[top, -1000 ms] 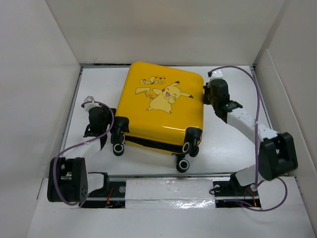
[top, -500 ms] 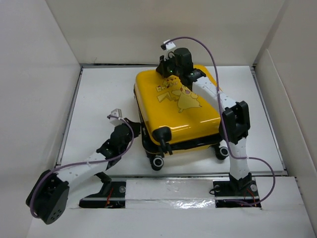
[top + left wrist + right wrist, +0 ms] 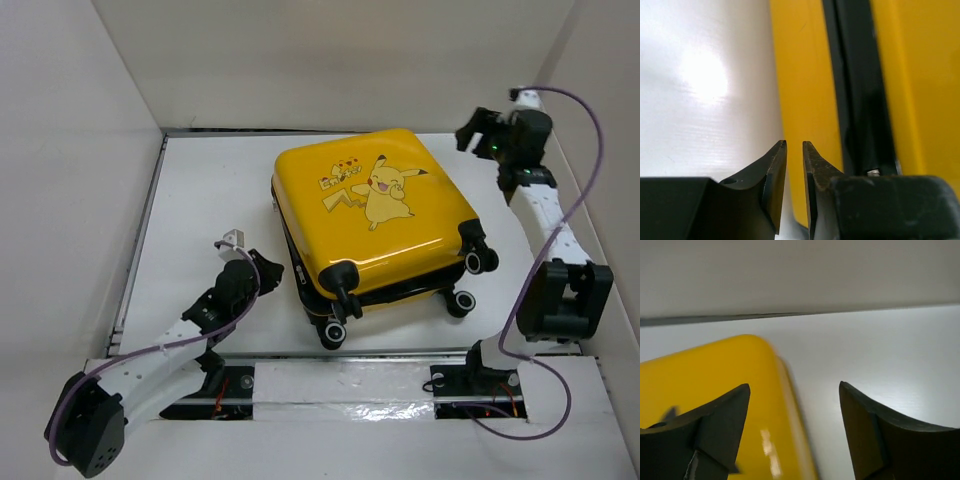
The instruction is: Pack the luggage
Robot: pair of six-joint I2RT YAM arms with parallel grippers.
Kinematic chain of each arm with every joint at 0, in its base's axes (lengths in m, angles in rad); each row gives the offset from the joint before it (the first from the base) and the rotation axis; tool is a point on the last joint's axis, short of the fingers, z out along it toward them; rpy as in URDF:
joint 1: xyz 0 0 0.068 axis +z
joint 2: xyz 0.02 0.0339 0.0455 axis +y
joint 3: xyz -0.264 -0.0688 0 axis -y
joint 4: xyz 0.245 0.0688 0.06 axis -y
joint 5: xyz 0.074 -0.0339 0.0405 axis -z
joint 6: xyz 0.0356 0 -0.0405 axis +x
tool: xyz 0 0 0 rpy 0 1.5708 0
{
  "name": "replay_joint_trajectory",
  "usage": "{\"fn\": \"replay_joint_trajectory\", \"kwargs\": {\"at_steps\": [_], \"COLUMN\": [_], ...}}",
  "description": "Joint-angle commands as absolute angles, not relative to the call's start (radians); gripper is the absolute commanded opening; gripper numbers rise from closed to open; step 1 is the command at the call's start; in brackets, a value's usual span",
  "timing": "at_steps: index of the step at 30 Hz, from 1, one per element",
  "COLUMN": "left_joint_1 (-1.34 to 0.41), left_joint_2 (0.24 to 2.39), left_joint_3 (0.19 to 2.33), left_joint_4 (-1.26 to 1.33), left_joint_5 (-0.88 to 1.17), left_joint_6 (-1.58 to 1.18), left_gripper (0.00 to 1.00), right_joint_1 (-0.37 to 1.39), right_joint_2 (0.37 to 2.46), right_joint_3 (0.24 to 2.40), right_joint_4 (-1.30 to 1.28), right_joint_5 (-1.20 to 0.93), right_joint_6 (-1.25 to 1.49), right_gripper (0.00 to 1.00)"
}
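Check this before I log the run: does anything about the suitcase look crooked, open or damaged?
The suitcase lies flat, print up, turned askew on the table. A dark band shows between its two shells along the near side; whether it is ajar I cannot tell. No damage shows.

- The top external camera is looking down from above and behind the arm bases, taking in the whole table [image 3: 200, 200], with the luggage [image 3: 375, 215] at mid-frame.
- The left wrist camera is peering past the left gripper [image 3: 794, 142], very close to the luggage's side.
- The right wrist camera is facing the far wall, catching the luggage's corner at lower left.
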State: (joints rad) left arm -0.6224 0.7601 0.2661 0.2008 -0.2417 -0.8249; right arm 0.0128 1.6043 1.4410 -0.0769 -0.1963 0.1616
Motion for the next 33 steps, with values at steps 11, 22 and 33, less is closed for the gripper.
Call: {"fn": "replay_joint_trajectory", "kwargs": {"at_steps": [11,22,33], "left_joint_1": [-0.604,-0.666,-0.666], "left_joint_2": [0.876,0.878,0.833], "left_joint_3": [0.253,0.192,0.112], "left_joint_4": [0.253,0.311,0.416], "left_joint_5": [-0.022,0.04,0.061], "left_joint_6": [-0.692,-0.683,-0.726], "left_gripper": [0.1,0.06,0.04], "right_joint_1": [-0.089,0.141,0.405], "right_joint_2": [1.821,2.011,2.339], "right_joint_3": [1.289,1.515,2.279], "right_joint_4": [0.308,0.123,-0.303], "right_joint_5": [-0.952,-0.948,-0.858], "right_joint_6": [0.464,0.396,0.313], "right_gripper": [1.0,0.99,0.98]}}
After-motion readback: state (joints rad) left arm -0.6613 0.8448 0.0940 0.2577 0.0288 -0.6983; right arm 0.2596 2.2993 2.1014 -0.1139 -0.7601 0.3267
